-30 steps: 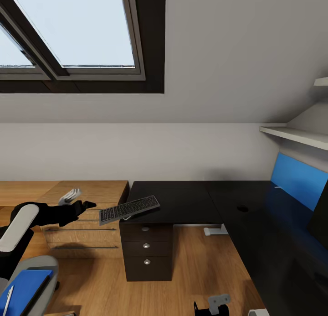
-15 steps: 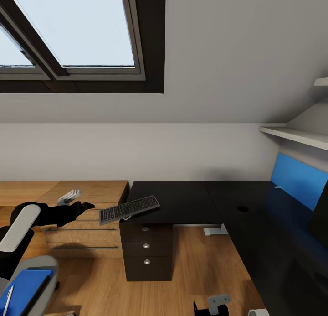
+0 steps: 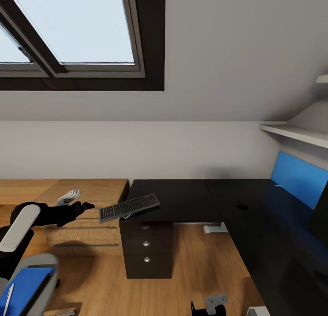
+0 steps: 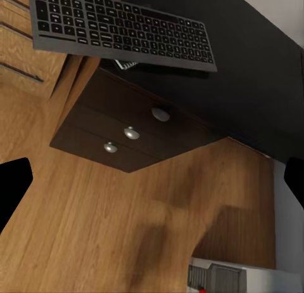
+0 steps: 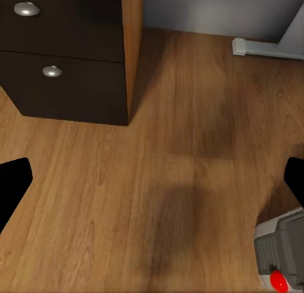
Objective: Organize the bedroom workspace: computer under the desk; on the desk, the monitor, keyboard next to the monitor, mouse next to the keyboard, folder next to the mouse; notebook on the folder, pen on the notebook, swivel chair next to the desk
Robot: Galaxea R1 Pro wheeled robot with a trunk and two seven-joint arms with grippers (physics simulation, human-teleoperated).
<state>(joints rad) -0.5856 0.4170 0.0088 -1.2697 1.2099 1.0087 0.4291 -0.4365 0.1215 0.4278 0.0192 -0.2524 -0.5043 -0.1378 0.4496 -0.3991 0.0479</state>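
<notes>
Currently the left gripper [image 3: 81, 206] hangs beside the keyboard [image 3: 129, 208], fingers spread wide, gripping nothing. The right gripper [image 3: 207, 308] is cut off at the head view's lower edge; its fingertips at the wrist view's sides likewise stand wide apart. One keyboard overhangs the desk [image 3: 191, 199] corner above three pedestal drawers [image 3: 146, 245]. One blue folder [image 3: 20, 288] lies on the swivel chair [image 3: 38, 265], partly cropped, with one pen [image 3: 7, 295] resting on it.

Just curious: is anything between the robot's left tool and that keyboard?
Nothing: in the head view, the left tool and the keyboard are separated by a bare gap.
</notes>
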